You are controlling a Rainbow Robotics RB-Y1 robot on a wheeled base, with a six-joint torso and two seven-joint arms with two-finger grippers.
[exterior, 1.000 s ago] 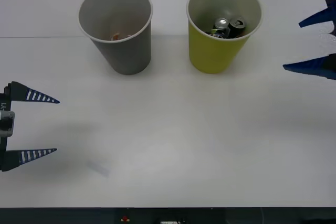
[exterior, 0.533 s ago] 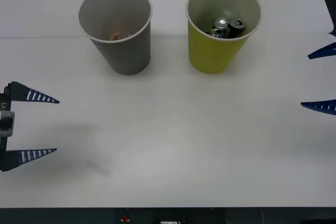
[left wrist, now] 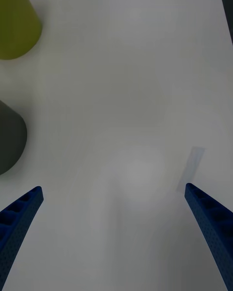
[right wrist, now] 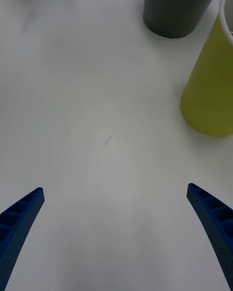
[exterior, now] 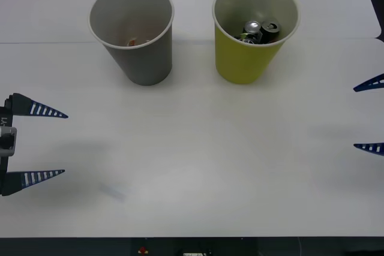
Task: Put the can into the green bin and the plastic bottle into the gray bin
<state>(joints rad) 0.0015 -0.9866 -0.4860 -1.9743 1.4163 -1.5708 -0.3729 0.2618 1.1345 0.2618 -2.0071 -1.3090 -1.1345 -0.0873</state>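
The green bin (exterior: 252, 40) stands upright at the back right of the table, and the can (exterior: 269, 30) lies inside it among other silver-topped cans. The gray bin (exterior: 135, 37) stands upright to its left with a small orange thing at its bottom; the plastic bottle cannot be made out. My right gripper (exterior: 367, 115) is open at the table's right edge, well apart from the green bin (right wrist: 213, 87) and gray bin (right wrist: 177, 5). My left gripper (exterior: 45, 143) is open at the left edge with nothing between its fingers.
The white table (exterior: 198, 148) spreads between the two grippers. A faint gray mark (exterior: 114, 193) lies near the front left. The table's dark front edge (exterior: 192, 247) runs along the near side.
My right gripper has drawn back from beside the green bin toward the front right edge of the table, staying open. The left gripper and both bins have not moved.
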